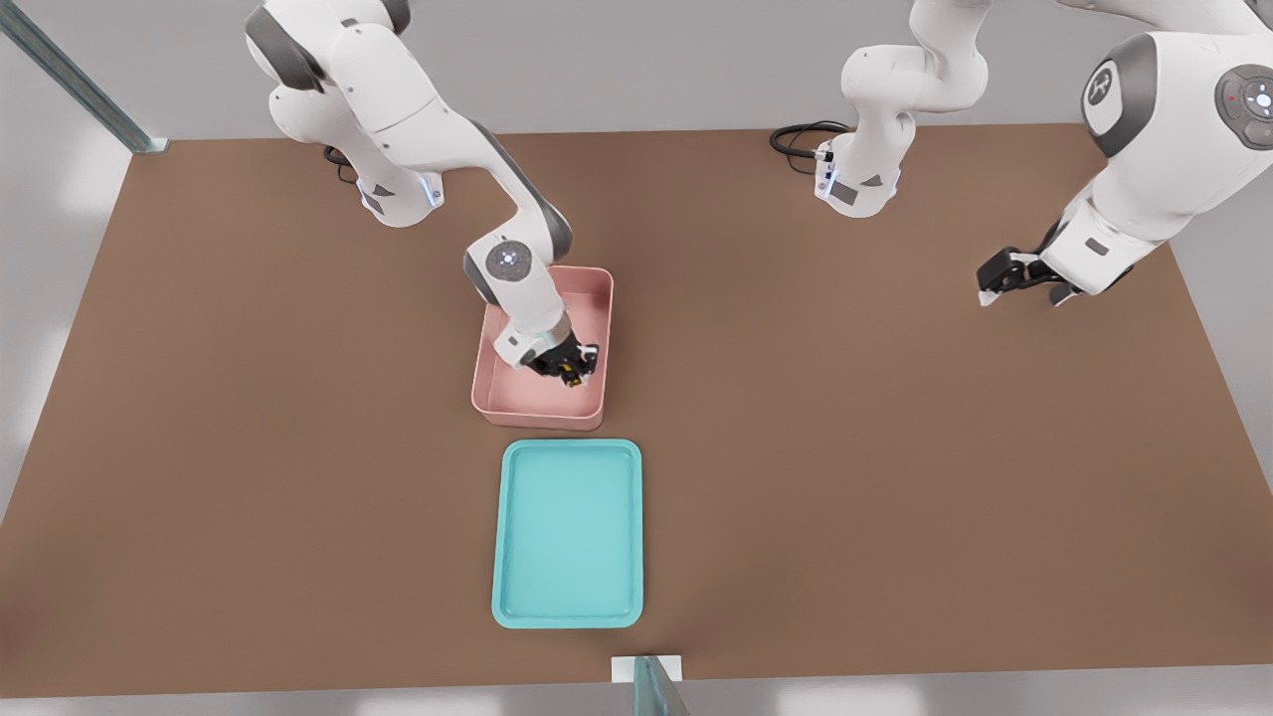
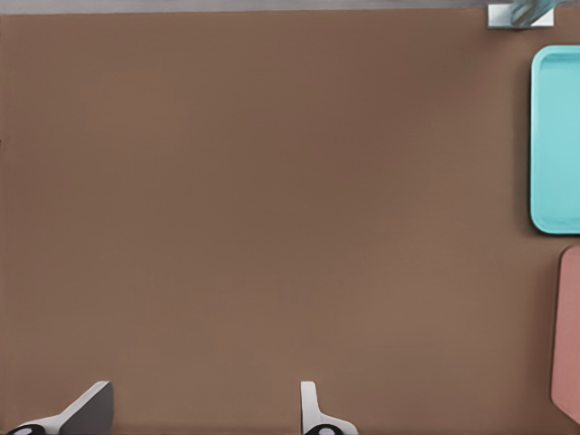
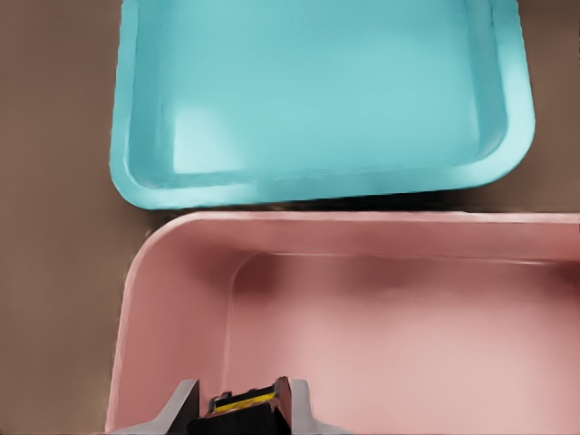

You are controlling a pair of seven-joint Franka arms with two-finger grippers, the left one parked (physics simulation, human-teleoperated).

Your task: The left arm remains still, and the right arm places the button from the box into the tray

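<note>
The pale pink box (image 1: 542, 416) stands mid-table, and the teal tray (image 1: 567, 532) lies just in front of it. My gripper (image 1: 569, 370) reaches down inside the box near its wall on the front view's right. It is shut on the button (image 1: 574, 379), whose yellow cap and black base show between the fingers. In the right wrist view the button (image 3: 243, 403) sits gripped between the two fingertips (image 3: 294, 403), over the pink box floor (image 3: 408, 344). The tray (image 3: 317, 91) lies beyond the box's near wall.
The brown table (image 1: 895, 447) carries both containers. The parked arm's gripper (image 1: 1014, 276) hangs at the front view's right. Black cables (image 1: 801, 139) lie by the arm bases. A metal post (image 1: 656, 686) stands at the near table edge, below the tray.
</note>
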